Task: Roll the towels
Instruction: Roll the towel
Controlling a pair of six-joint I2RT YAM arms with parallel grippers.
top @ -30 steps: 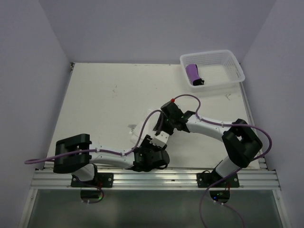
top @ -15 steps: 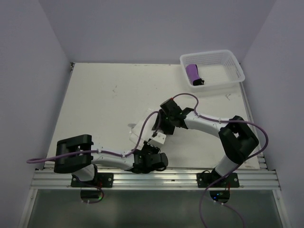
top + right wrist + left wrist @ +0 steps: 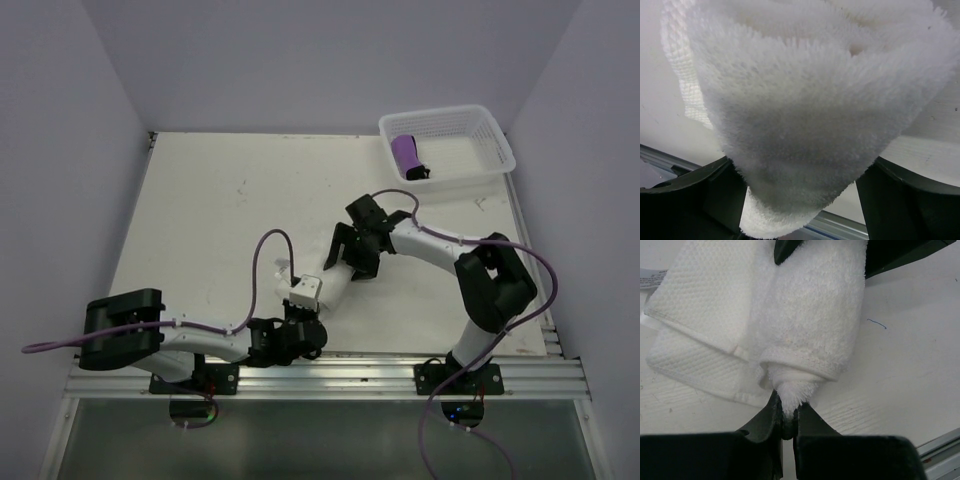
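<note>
The white towel (image 3: 322, 283) lies as a loose roll near the table's middle front; in the left wrist view the white towel (image 3: 805, 315) shows a folded flap on its left. My left gripper (image 3: 303, 308) is shut on a tuft at the roll's near end, pinched tight in my left gripper (image 3: 787, 412). My right gripper (image 3: 352, 258) straddles the far end, its fingers (image 3: 705, 195) spread wide on both sides of the white towel (image 3: 805, 100). The purple towel (image 3: 405, 152) lies rolled in the basket.
The white perforated basket (image 3: 470, 125) stands at the back right corner. A metal rail (image 3: 330, 375) runs along the near edge, just behind my left wrist. My right fingers (image 3: 900, 255) show at the top of the left wrist view.
My left gripper closed on the white towel's near end. My right gripper widened its jaws and shifted slightly away, farther up the table.
</note>
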